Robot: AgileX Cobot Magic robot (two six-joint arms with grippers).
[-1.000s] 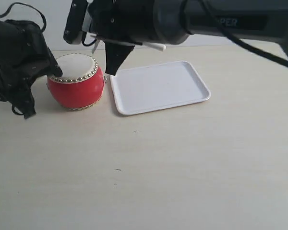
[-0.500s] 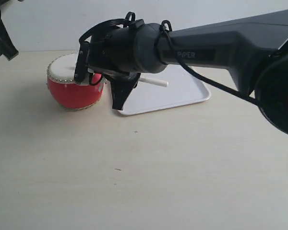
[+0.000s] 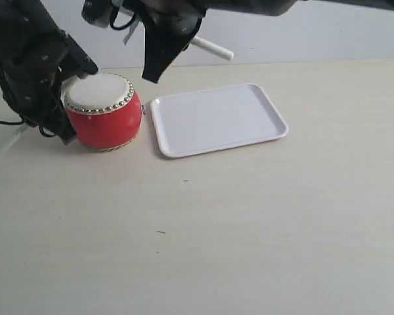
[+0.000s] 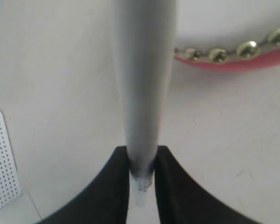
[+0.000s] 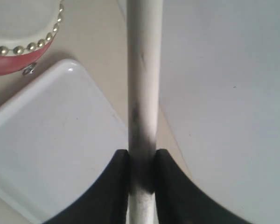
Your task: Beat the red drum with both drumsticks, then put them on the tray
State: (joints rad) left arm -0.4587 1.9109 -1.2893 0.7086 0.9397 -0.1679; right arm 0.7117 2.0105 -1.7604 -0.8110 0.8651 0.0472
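The red drum (image 3: 104, 119) with its cream skin stands left of the white tray (image 3: 218, 119). My left gripper (image 4: 142, 163) is shut on a cream drumstick (image 4: 142, 70). It sits low at the drum's left side, with the studded red rim (image 4: 226, 65) close by. That stick's tail shows as a blur (image 3: 8, 142) over the table. My right gripper (image 5: 142, 161) is shut on the other drumstick (image 5: 143, 70), raised above the drum's back edge, with the drum (image 5: 11, 65) and the tray (image 5: 60, 140) below. The stick's butt end (image 3: 213, 48) juts out toward the right.
The black left arm (image 3: 29, 65) with its cables crowds the drum's left side. The right arm (image 3: 177, 20) spans the top edge of the exterior view. Pale wooden tabletop (image 3: 249, 230) stretches in front, and a white wall lies behind.
The right arm has lifted off the drum to the top of the view with its stick. The left arm has swung down from the upper left to the drum's side.
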